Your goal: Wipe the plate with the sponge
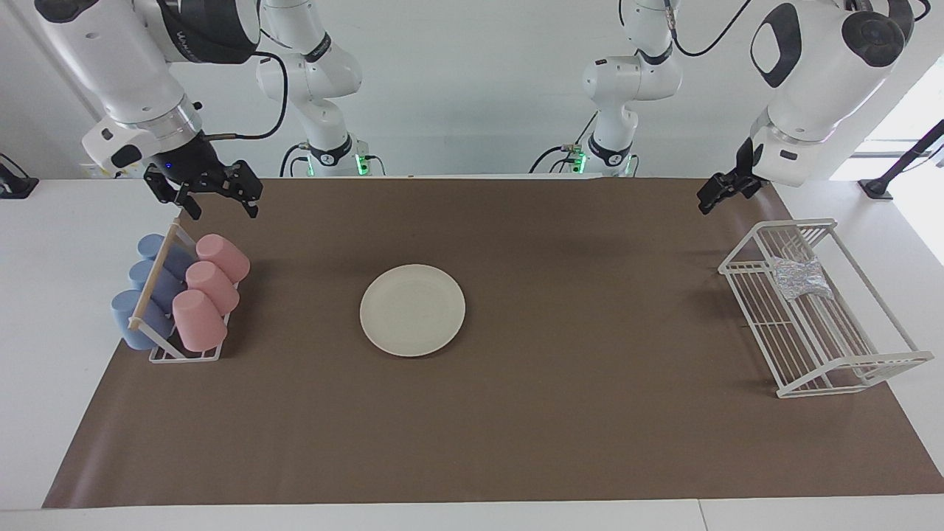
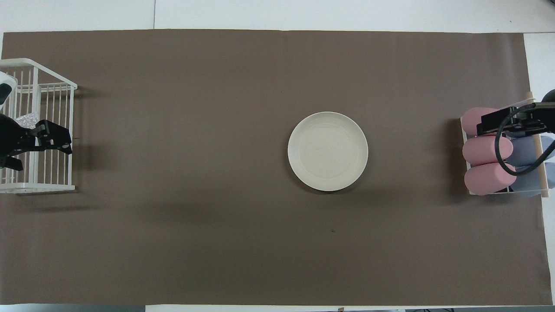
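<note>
Left gripper (image 1: 719,193) raised, open, empty; right gripper (image 1: 214,193) raised, open, empty, arm waiting.

left gripper (image 2: 26,145): in the overhead view cut off by the picture's edge; only its black fingers and part of the body show over the white wire rack (image 2: 47,130).
small silvery-white glittery sponge (image 2: 25,120): in the overhead view only a corner shows in the rack, the rest covered by the left gripper.
right gripper (image 2: 511,121): in the overhead view partly cut off by the edge, lying across the pink and blue cups (image 2: 485,149) and hiding parts of them.
blue cups (image 1: 167,285): in the facing view partly hidden by the pink ones and the rack's wooden bar.
</note>
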`<move>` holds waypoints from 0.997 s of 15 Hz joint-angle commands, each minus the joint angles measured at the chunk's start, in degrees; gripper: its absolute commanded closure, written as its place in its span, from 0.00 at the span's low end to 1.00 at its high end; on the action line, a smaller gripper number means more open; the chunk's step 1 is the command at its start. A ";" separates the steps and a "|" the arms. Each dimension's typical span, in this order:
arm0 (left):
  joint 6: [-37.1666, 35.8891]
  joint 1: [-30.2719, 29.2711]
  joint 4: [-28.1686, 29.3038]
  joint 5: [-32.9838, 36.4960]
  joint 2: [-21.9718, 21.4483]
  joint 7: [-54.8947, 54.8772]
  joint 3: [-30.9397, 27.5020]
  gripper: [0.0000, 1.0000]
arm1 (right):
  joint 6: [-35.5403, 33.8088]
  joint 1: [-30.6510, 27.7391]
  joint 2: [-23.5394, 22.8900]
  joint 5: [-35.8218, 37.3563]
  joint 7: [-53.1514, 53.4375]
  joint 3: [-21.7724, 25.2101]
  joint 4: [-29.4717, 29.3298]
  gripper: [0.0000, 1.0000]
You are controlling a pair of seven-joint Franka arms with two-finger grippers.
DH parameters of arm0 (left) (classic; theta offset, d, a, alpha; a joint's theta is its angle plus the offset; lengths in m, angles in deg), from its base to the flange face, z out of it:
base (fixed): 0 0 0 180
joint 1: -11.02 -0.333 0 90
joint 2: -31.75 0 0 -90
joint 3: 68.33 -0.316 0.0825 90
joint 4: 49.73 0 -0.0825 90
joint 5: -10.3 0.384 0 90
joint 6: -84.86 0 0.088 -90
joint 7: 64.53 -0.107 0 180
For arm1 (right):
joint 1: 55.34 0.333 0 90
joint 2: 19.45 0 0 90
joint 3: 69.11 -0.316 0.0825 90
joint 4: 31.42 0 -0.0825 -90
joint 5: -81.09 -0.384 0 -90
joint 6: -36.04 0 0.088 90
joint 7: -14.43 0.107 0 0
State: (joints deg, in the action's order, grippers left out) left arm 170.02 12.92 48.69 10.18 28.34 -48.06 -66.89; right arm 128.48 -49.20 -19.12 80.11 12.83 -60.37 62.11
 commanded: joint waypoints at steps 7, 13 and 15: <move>-2.56 1.09 -5.44 -1.91 -0.02 -12.43 -0.03 0.00 | -0.34 -0.07 0.72 1.34 -0.51 -0.38 0.69 0.00; 0.44 0.82 -4.72 -1.91 0.15 -10.94 -0.03 0.00 | -0.25 -0.16 0.72 1.34 -0.51 -0.38 0.78 0.00; 0.44 0.65 -4.64 -1.91 0.07 -9.62 0.06 0.00 | -0.25 -0.16 0.72 1.34 -0.51 -0.38 0.78 0.00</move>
State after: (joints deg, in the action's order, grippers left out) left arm 169.38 13.60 43.12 8.89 29.18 -58.77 -66.52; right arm 128.48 -49.20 -19.12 80.39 12.83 -60.44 62.16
